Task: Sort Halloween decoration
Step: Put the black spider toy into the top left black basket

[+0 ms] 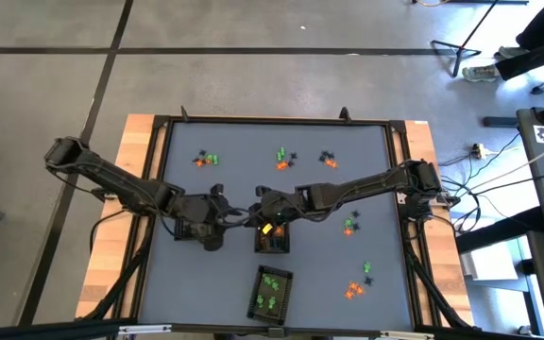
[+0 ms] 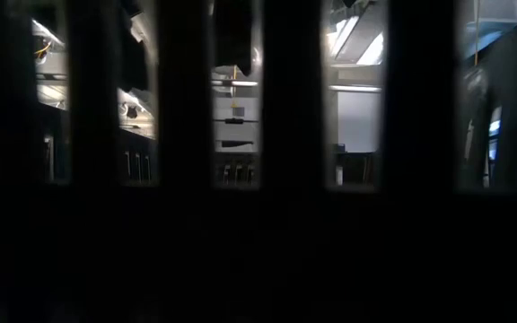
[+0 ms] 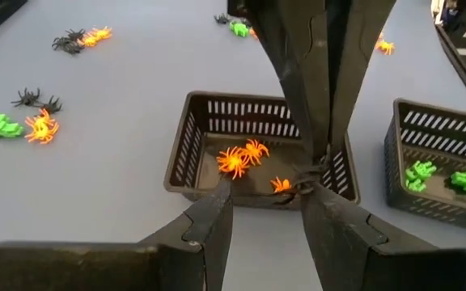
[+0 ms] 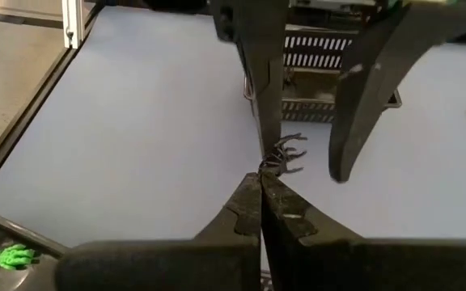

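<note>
Closest to the left wrist camera, your left end effector (image 3: pixel 265 192) stands with its fingers apart, one on each side of a small black spider (image 3: pixel 304 174), and neither pad appears to touch it. That spider hangs from the tip of your right end effector (image 4: pixel 260 179), whose fingers are pressed together on one edge of it, its legs sticking out past the tips. The step in hand looks like a hand-over in mid-air, well above the worktop (image 4: pixel 136 121) near its middle: right holds, left waits to take. For the next move, I judge you should close the left fingers squarely on the spider's body. Only then let the right tips part, because the piece is tiny and light and could drop or flick away if both let go together. It hangs high over the near wall of the tray (image 3: pixel 186 149) that holds orange spiders (image 3: pixel 237 158), so a slip might land it in the wrong one. A second tray (image 3: pixel 439 129), just beside that one, carries green pieces (image 3: pixel 419 171). A third tray (image 4: pixel 314 48) sits under the left arm and is likely where the black ones go, though its contents are hidden. Many more of the Halloween decoration trinkets (image 1: pixel 281 159) lie in loose mixed clusters toward the far and right sides of the worktop, so the sorting seems far from done.
</note>
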{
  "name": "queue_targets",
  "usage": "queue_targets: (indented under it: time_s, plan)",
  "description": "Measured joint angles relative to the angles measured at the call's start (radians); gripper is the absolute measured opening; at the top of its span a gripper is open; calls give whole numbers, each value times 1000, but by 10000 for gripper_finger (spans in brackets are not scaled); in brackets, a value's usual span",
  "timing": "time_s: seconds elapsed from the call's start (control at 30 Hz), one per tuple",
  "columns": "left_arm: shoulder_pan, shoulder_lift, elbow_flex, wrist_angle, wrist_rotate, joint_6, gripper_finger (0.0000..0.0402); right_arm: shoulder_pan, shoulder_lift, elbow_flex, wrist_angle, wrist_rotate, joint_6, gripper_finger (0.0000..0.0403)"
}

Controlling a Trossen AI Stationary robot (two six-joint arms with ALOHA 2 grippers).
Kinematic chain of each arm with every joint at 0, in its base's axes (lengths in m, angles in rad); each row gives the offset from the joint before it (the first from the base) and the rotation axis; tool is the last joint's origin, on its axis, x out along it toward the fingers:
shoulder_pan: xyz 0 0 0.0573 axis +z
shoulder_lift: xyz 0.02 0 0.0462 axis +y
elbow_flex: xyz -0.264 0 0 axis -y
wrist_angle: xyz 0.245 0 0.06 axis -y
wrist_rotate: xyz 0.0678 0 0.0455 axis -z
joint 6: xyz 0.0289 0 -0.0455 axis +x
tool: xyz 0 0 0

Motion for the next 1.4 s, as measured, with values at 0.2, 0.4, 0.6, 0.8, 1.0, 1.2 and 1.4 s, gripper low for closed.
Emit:
queue_targets:
  time_s: [0.2, 0.4, 0.6, 0.8, 1.0, 1.2, 1.4]
  plan:
    - [-1, 16, 0, 3, 0, 7, 136, 0, 0, 0, 5, 1, 0, 0]
    - [-5, 16, 0, 3, -2, 25, 101, 0, 0, 0, 6, 14, 0, 0]
    - [-5, 16, 0, 1, -3, 26, 24, -1, 0, 0, 5, 27, 1, 0]
    - [-6, 16, 0, -11, -3, 21, 2, -1, 0, 0, 5, 28, 11, 1]
    - [-5, 7, 0, -80, -7, -10, 0, -1, 0, 0, -3, 47, 1, 43]
    - [-6, -56, 7, -334, -9, -156, 0, 0, 0, 0, -37, 92, -13, 138]
    - [-22, -135, 95, -820, 0, -433, 0, -1, 0, 0, -65, 135, -13, 191]
